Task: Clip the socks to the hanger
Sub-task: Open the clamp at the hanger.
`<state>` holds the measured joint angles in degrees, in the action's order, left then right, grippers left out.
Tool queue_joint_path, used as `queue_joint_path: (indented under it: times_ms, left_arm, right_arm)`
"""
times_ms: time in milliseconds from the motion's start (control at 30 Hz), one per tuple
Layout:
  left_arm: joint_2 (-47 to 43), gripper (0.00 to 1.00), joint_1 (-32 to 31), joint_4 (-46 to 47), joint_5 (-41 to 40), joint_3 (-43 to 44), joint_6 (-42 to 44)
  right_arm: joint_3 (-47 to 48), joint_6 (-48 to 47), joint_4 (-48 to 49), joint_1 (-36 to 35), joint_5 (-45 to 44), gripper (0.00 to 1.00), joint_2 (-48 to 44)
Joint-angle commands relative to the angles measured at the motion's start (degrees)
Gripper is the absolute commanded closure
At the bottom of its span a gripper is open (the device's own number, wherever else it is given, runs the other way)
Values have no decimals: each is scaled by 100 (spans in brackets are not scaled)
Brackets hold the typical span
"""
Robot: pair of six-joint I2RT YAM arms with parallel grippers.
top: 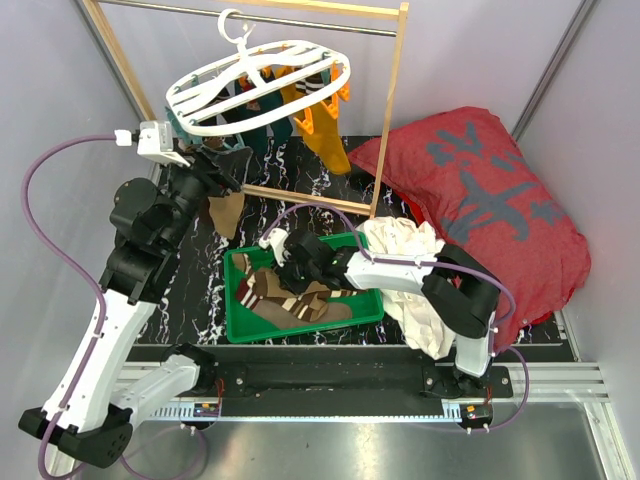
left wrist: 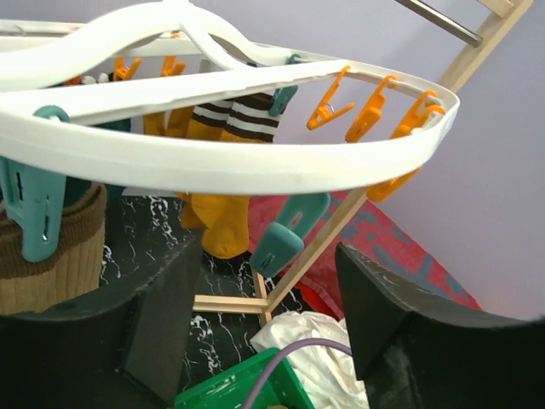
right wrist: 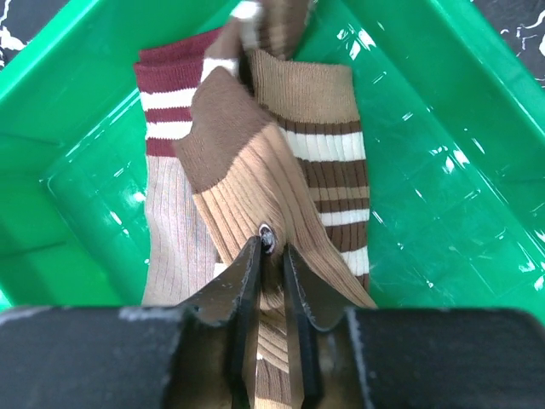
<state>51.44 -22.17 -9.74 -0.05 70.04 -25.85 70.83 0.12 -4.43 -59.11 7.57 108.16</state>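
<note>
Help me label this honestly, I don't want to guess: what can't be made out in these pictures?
- Right wrist view: whether the right gripper actually pinches the tan sock; its own fingers cover the contact.
- Top view: how many socks lie in the green bin; the right arm covers them.
- Left wrist view: whether the teal clip bites the brown sock; the picture's edge cuts both off.

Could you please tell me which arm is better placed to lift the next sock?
Right; the right gripper is at the tan sock in the bin, the left gripper by the hanger.
</note>
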Motion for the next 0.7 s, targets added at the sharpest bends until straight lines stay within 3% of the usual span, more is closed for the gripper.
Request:
queue_joint_path:
  times_ms: [0, 267, 500, 667]
  left_arm:
    - [103, 39, -41, 420, -416, 177, 53]
    - [77, 47, -59, 455, -557, 247, 97]
    - [33, 67, -59, 289, -662, 317, 203]
    - [-2, 72, -50, 235, -566, 352, 203]
  right_arm:
    - [-121, 190, 381, 66, 113, 78, -453]
    - [-262, 260, 750, 75, 165, 75, -497]
    - [-798, 322, 1435, 101, 113, 72, -927]
    - [-1027, 340, 1778, 137, -1, 69, -1331]
